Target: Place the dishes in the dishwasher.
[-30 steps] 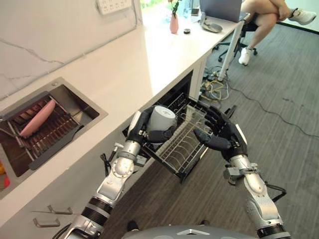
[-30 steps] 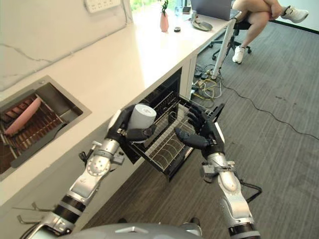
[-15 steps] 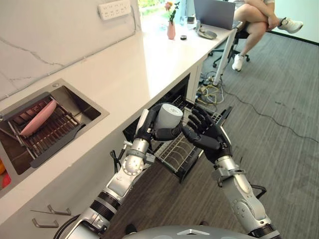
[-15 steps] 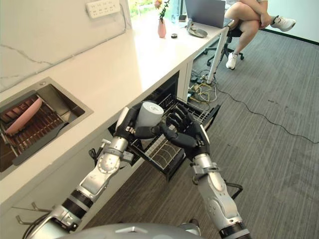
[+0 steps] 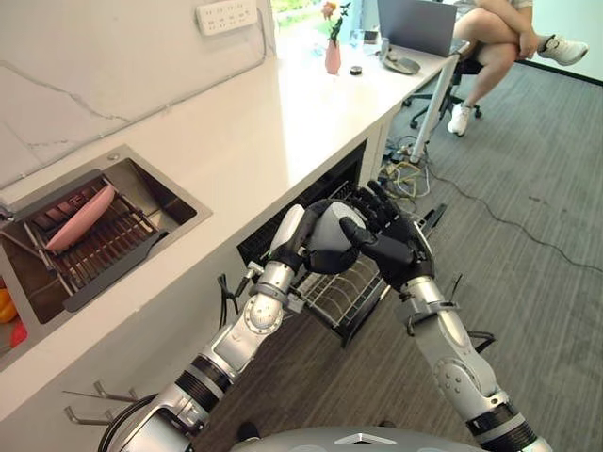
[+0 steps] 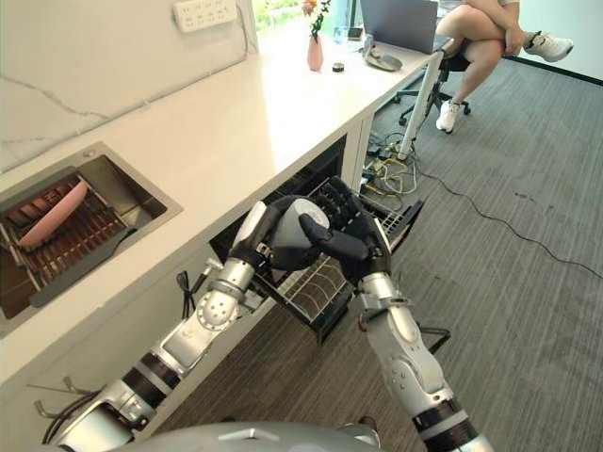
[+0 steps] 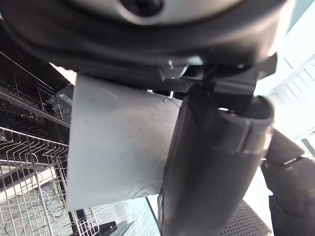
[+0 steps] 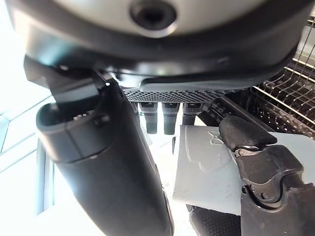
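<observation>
At the far left of the frame, a pink plate [image 5: 82, 217] leans on the slatted rack inside the recessed sink [image 5: 160, 193], which is set into the white surface [image 5: 254, 122] running toward the upper right. Near the centre, the left robot hand [image 5: 300, 237] has its fingers and thumb curled round a pale grey cup [image 5: 332, 237], holding it in the air above the pulled-out wire rack of the dishwasher [image 5: 353, 282], which sits open under the surface. The left wrist view shows the cup's [image 7: 118, 142] grey wall lying against the palm, with the thumb wrapped across it and the rack's wires past it. Just right of the cup, the right robot hand [image 5: 394, 247] nears it from the other side: its fingers [image 6: 339, 202] fan over the cup's far edge and its thumb reaches across the front, but only the left hand holds the cup. In the right wrist view the fingertips [image 8: 162, 118] stand clear of the cup's [image 8: 206, 167] wall while the left hand's thumb crosses it. In the upper right, a pink vase [image 5: 333, 56] and a laptop [image 5: 419, 24] stand at the surface's far end, and a seated person's legs [image 5: 490, 38] show above the grey carpet [image 5: 537, 235].
</observation>
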Controlling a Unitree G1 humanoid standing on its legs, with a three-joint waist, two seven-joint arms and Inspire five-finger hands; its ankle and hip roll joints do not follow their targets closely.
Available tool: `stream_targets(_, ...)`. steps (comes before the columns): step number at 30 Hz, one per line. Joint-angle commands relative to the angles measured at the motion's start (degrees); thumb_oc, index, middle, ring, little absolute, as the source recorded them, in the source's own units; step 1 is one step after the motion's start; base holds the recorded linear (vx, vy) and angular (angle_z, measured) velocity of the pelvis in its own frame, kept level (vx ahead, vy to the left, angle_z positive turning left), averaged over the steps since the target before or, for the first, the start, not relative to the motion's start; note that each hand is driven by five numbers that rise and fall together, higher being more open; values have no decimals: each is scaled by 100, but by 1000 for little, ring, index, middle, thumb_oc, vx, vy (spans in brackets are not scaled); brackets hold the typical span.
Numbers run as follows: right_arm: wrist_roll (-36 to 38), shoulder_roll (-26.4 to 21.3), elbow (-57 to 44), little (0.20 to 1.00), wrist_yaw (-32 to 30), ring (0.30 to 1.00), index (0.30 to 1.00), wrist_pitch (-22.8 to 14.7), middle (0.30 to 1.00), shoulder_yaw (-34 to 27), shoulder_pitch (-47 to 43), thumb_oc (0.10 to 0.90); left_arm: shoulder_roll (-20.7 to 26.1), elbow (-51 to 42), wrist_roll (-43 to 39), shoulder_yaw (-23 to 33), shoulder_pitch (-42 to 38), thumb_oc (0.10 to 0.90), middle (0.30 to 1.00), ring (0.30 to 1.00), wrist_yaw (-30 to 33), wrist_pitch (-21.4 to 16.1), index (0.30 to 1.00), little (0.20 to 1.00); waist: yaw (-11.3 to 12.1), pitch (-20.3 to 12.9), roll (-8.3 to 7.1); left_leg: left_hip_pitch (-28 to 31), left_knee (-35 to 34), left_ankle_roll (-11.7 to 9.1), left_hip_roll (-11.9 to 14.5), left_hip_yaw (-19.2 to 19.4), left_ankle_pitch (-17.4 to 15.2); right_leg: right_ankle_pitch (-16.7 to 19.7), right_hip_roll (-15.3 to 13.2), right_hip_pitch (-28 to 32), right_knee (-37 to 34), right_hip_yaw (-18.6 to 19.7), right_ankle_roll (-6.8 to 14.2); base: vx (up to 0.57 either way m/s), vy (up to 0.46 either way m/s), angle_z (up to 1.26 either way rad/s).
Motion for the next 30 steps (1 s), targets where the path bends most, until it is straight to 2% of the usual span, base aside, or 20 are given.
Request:
stream_targets(1, 177, 15, -822, 900, 51, 900, 900, -508, 900, -46, -699, 800, -48, -125, 378, -59, -1179, 400, 300, 300, 192, -603, 300, 300, 133, -248, -137, 410, 21, 216, -164, -73, -850, -116, 98, -125, 113, 97, -40, 33, 17, 2)
stream_targets(10, 86, -68, -706, 900, 6, 900, 900, -379, 900, 25, -612, 800, 19, -50, 666, -1, -1202, 400, 300, 300, 380, -516, 300, 300, 150, -246, -169, 381, 21, 220, -186, -127, -870, -136, 72, -116, 113, 93, -39, 3, 4, 2)
stream_targets(13, -672, -119, -666, 900, -115, 900, 900, -351, 900, -154, -553, 800, 12, 177, 644, 137, -1177, 400, 300, 300, 535, -481, 300, 300, 137, -243, -168, 391, 21, 230, -193, -122, -876, -139, 65, -100, 113, 77, -40, 0, 0, 0)
stream_targets(15, -1059, -47, -524, 900, -264, 900, 900, -313, 900, -153, -496, 800, 1, 471, 724, 261, -1311, 400, 300, 300, 864, -412, 300, 300, 91, -256, -160, 413, 21, 238, -198, -105, -892, -132, 63, -101, 113, 101, -40, 0, 0, 0)
stream_targets(20, -1225, -75, -306, 900, -255, 900, 900, -194, 900, 11, -477, 800, 50, 600, 782, 321, -1535, 400, 300, 300, 1026, -372, 300, 300, 60, -248, -156, 447, 21, 237, -197, -90, -901, -128, 60, -85, 113, 119, -42, 0, 0, 0)
stream_targets(30, -730, 47, -178, 900, 5, 900, 900, -176, 900, 331, -555, 800, 69, 767, 986, 319, -1833, 400, 300, 300, 1113, -359, 300, 300, 2, -280, -160, 521, 21, 237, -180, -16, -908, -140, 55, -84, 113, 199, -58, -1, 0, 0)
